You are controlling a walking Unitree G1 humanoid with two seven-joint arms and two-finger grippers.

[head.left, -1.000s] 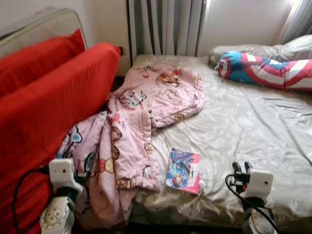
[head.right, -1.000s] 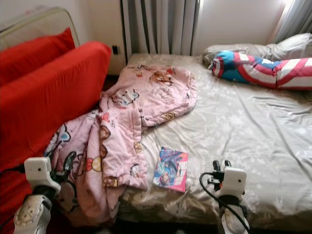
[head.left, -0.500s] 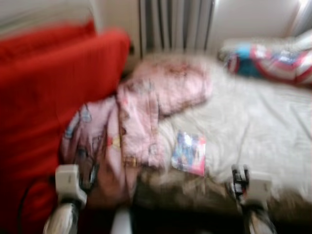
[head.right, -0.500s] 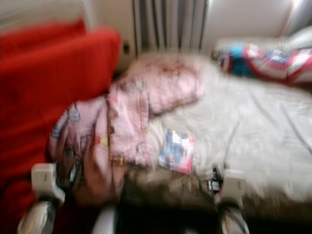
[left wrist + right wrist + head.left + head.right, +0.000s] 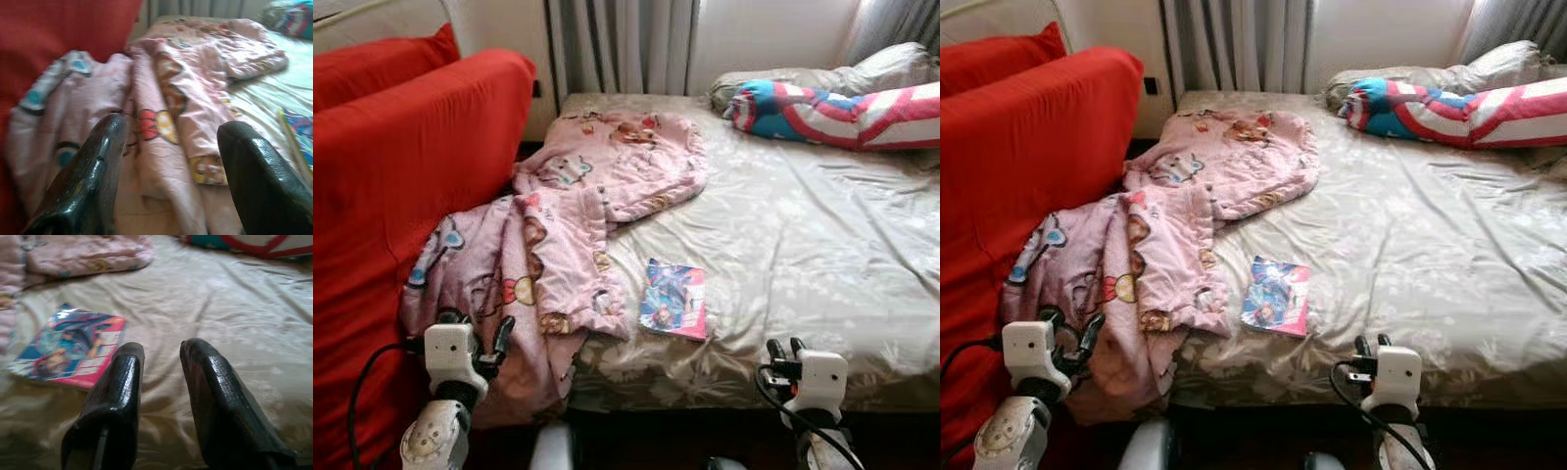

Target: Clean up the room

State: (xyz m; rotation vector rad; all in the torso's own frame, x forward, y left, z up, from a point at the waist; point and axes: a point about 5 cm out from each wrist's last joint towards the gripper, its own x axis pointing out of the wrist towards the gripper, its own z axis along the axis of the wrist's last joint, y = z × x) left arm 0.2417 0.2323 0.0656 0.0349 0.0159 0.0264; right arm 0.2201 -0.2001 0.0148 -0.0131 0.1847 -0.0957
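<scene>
I am holding my left hand (image 5: 478,331) spread wide toward the pink blanket (image 5: 563,225), readying a grab; my right hand (image 5: 161,396) is hovering slightly parted over the bed (image 5: 822,235).

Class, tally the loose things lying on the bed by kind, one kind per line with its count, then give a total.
Pink cartoon blanket: 1
Magazine: 1
Striped red, white and blue bolster: 1
Beige pillow: 1
Total: 4
</scene>
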